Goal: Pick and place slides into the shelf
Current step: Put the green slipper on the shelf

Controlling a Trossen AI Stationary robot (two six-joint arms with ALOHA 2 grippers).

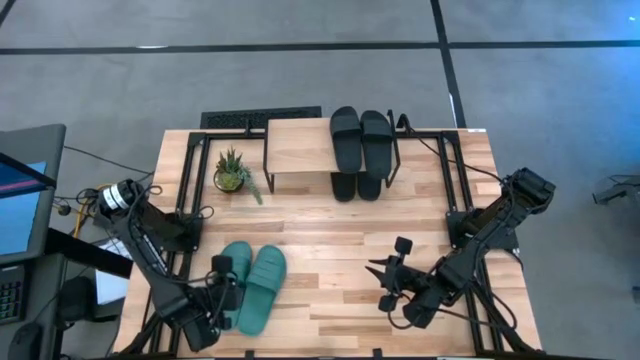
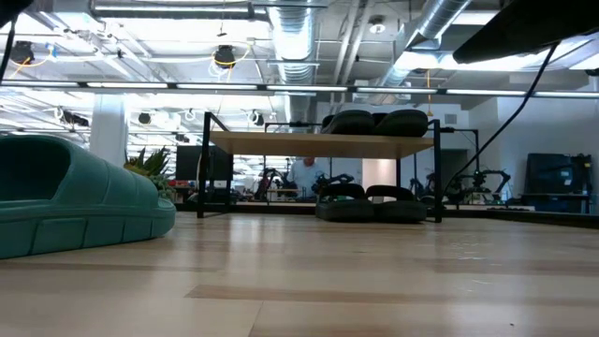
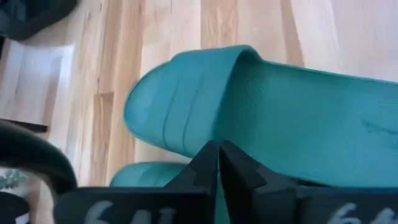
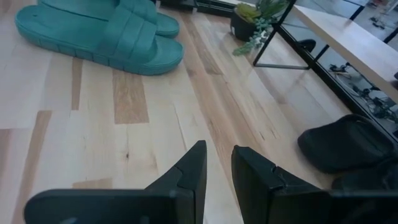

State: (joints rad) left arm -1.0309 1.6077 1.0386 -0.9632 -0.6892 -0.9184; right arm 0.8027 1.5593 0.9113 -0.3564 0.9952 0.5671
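A teal-green pair of slides (image 1: 252,285) lies sole-down at the table's near left, seen also in the low view (image 2: 75,201) and the right wrist view (image 4: 106,31). One black pair (image 1: 361,138) lies on the shelf's top board (image 1: 298,146), and another black pair (image 1: 356,186) sits on the tabletop under it. My left gripper (image 1: 224,283) is shut, its fingertips (image 3: 217,152) at the side of a teal slide (image 3: 267,106). My right gripper (image 1: 386,285) hovers over bare wood at the near right, its fingers (image 4: 219,163) slightly apart with nothing between them. My left gripper comes slanting down from the table's near-left side, its shut fingertips in front of the teal slide's side wall (image 3: 205,134) below the strap. Whether they touch it I cannot tell. The slide lies flat on the table.
A small potted plant (image 1: 232,172) stands left of the shelf. The shelf's black metal legs (image 4: 273,37) and a black frame run along the table's sides. Bare wood lies between the teal pair and the shelf. A person (image 2: 304,173) shows far behind the table.
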